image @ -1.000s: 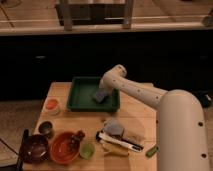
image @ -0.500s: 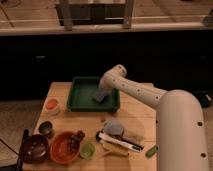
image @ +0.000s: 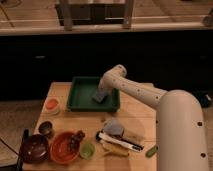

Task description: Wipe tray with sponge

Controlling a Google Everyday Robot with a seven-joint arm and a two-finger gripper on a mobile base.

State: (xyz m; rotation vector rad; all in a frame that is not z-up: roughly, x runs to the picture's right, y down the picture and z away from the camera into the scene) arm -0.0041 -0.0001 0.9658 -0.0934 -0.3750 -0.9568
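The dark green tray (image: 80, 97) lies at the back middle of the wooden table. Inside it, toward its right half, a small grey-blue sponge (image: 99, 96) rests on the tray floor. My white arm reaches in from the lower right, and the gripper (image: 102, 91) comes down onto the top of the sponge, within the tray's rim. The arm's end hides most of the gripper.
A round orange bowl (image: 63, 148) and a dark bowl (image: 34, 148) stand at the front left, with a small cup (image: 46, 128) and an orange-lidded container (image: 52, 105) nearby. A green cup (image: 87, 149), a grey-blue lump (image: 114, 127) and utensils (image: 119, 142) lie in front of the tray.
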